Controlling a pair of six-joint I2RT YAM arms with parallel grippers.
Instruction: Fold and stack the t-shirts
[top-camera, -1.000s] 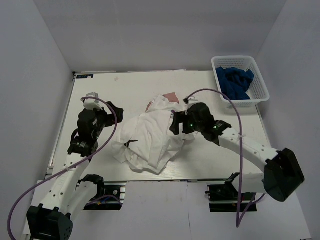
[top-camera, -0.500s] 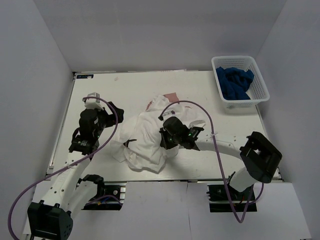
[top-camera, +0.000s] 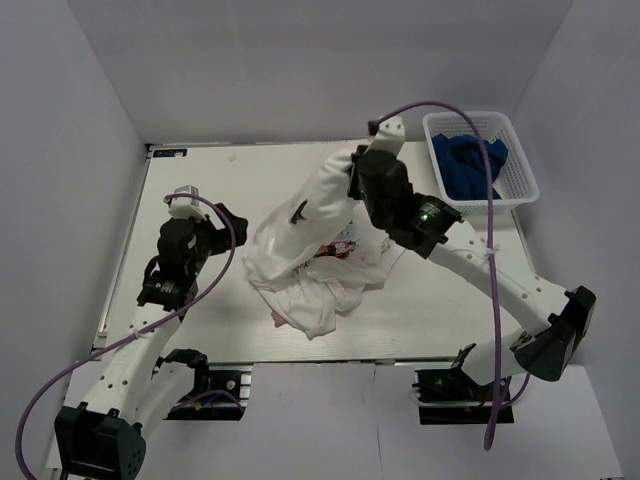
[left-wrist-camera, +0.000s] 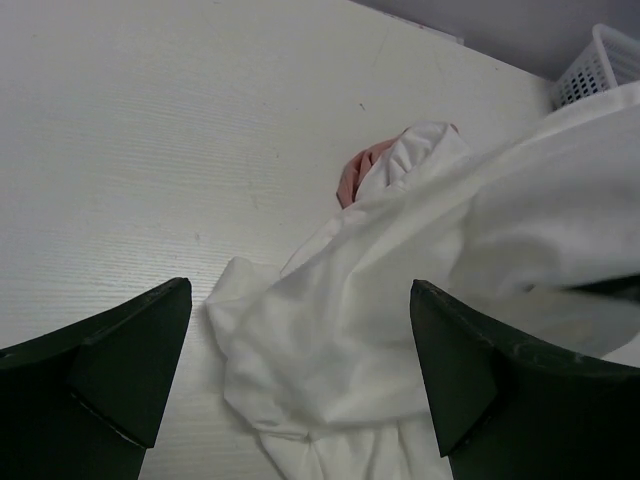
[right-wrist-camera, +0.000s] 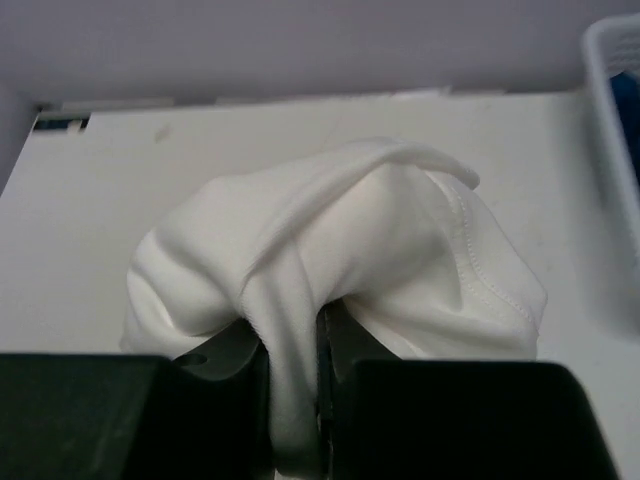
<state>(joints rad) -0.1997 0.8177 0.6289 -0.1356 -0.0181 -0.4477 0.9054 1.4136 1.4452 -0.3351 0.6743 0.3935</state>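
Right gripper (right-wrist-camera: 295, 400) has risen from mid-table toward the far edge, jaws pinched on a fold of a white t-shirt (top-camera: 290, 250). Shirt hangs stretched, long axis running from the gripper down to a near-left heap on the table (top-camera: 200, 180). Count: three tees, two white, one pink t-shirt (left-wrist-camera: 352, 175), mostly buried. Lower white shirt's coloured print (top-camera: 340, 247) is illegible. Left gripper (top-camera: 222, 228) is wide, holding nothing, just left of the heap.

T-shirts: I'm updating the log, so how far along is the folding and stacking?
Nothing done: no folded shirt, no stack. In hand: the right gripper is shut on a white t-shirt, holding it raised; the left gripper is open. Left: folding and stacking it and the other white and pink t-shirts beneath.
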